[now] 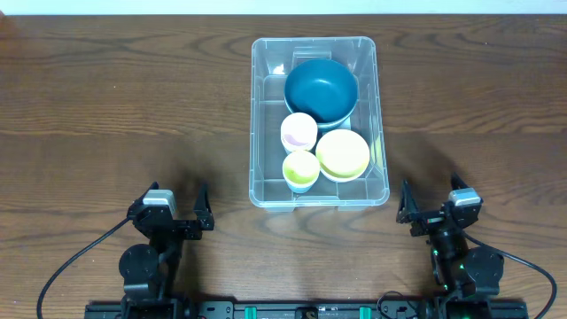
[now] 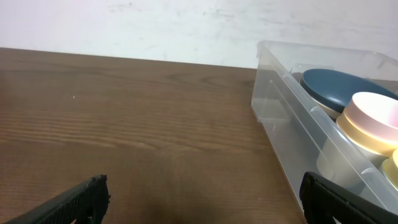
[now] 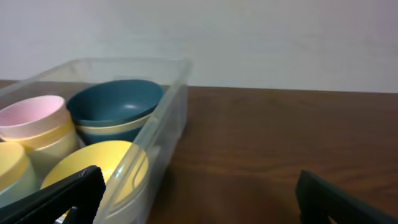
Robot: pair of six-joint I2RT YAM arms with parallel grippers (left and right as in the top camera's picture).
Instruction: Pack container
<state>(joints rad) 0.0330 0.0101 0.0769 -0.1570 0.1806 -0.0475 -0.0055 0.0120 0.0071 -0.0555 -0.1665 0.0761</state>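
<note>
A: What is seen, left to right?
B: Near left, the left gripper (image 1: 171,209) is held wide apart, empty. The container (image 1: 314,41) is placed centrally on the table (image 1: 106,106), farther off; a dark blue bowl (image 1: 321,89) and pastel cups (image 1: 299,131) are kept inside. Near right, the right gripper (image 1: 433,209) is spread too, empty.

Left wrist view crops the container (image 2: 274,104) at right.

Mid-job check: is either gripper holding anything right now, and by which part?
Nothing is held. The left gripper and the right gripper are both open and empty, apart from the container.
</note>
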